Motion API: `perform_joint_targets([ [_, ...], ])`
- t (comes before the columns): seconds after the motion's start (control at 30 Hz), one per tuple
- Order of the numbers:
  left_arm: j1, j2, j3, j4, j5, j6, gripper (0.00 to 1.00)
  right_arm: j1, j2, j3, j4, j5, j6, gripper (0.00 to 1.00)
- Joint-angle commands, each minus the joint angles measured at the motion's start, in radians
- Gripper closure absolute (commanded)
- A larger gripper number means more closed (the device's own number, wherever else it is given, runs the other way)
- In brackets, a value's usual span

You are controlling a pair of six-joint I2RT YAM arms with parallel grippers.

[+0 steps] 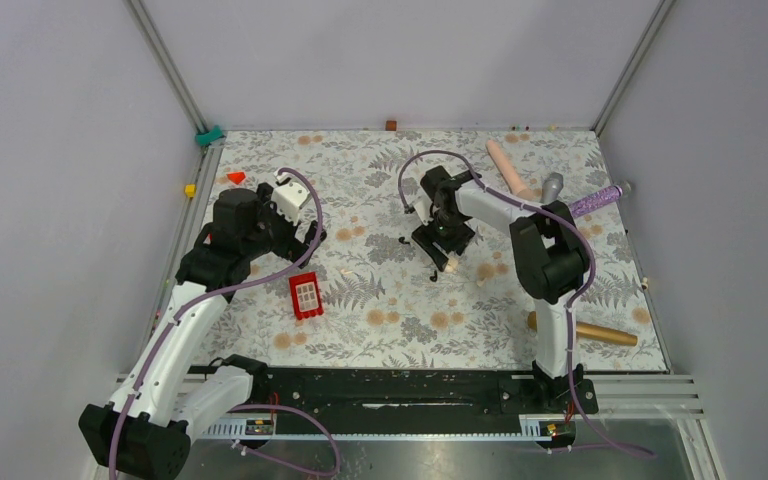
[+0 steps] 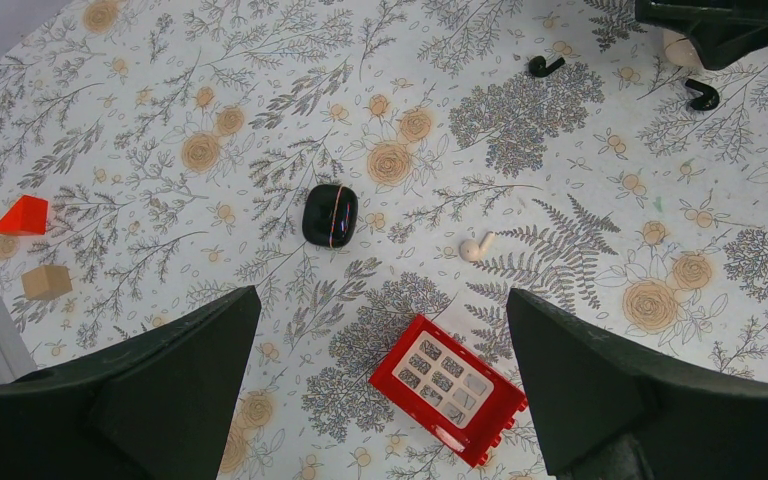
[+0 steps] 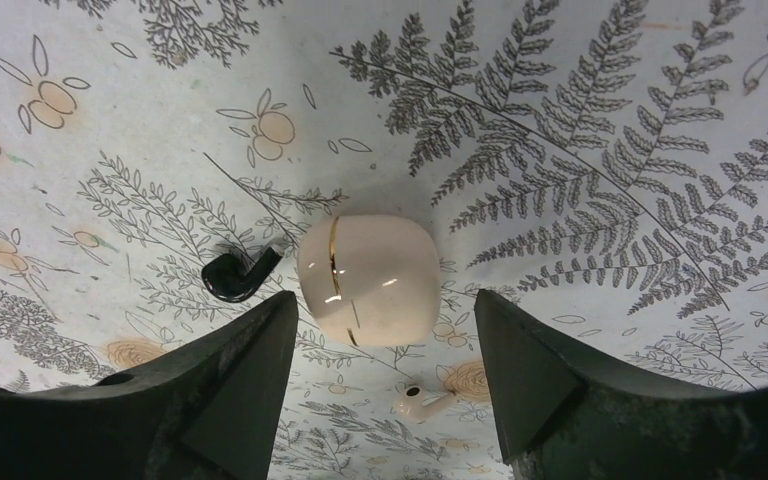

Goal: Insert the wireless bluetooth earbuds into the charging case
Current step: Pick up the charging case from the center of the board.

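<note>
1. The right gripper [image 3: 385,294] hangs low over the table [image 1: 380,330], its fingers spread partway and holding nothing.
2. A closed cream case [image 3: 365,278] with a gold seam lies on the table between those fingers. There is a gap to each finger.
3. The black earbuds [image 2: 545,66] both lie loose on the table, outside any case.
4. One of them lies just left of the cream case in the right wrist view, stem pointing at it. Whether the two touch, I cannot tell.
5. The other lies a little further off, on the side toward the left arm.
6. The black case [image 2: 330,215] lies closed on the table, well apart from both earbuds, between the two arms.
7. The left gripper [image 2: 382,292] hovers above the table with its fingers fully spread and nothing held. The black case is ahead of it in its own view.
8. A red block [image 2: 447,388] with a grid of pale squares lies flat under that gripper, near the black case.
9. A white earbud [image 2: 476,246] lies between the red block and the right gripper.
10. A red wedge [image 2: 22,216] and a wooden cube [image 2: 46,282] lie near the table's left edge.
</note>
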Motion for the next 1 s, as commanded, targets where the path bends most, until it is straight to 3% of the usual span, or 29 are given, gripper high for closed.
perform_joint_targets([
  [0.0,-0.003,-0.009,-0.004,0.039,0.023,0.0,0.01,0.032,0.014,0.01,0.012,0.055,0.004,0.27],
  [0.27,-0.003,-0.008,-0.004,0.039,0.024,0.0,0.01,0.042,0.024,-0.003,0.027,0.075,0.005,0.43],
  [0.47,-0.003,-0.008,-0.004,0.038,0.026,0.0,0.01,0.046,0.014,-0.03,0.046,0.097,-0.004,0.43],
  [0.6,-0.004,-0.004,0.001,0.039,0.031,-0.002,0.01,0.047,-0.001,-0.035,0.05,0.099,-0.014,0.62],
  [0.67,-0.008,0.002,0.01,0.04,0.026,-0.006,0.01,0.047,-0.035,-0.038,0.05,0.082,-0.026,0.66],
  [0.8,-0.053,0.018,0.031,0.039,0.011,0.03,0.01,0.046,-0.175,-0.025,0.004,-0.008,-0.06,0.66],
  [0.97,-0.162,0.029,0.049,0.05,0.053,0.179,0.01,0.044,-0.334,0.073,-0.149,-0.268,-0.09,0.65],
])
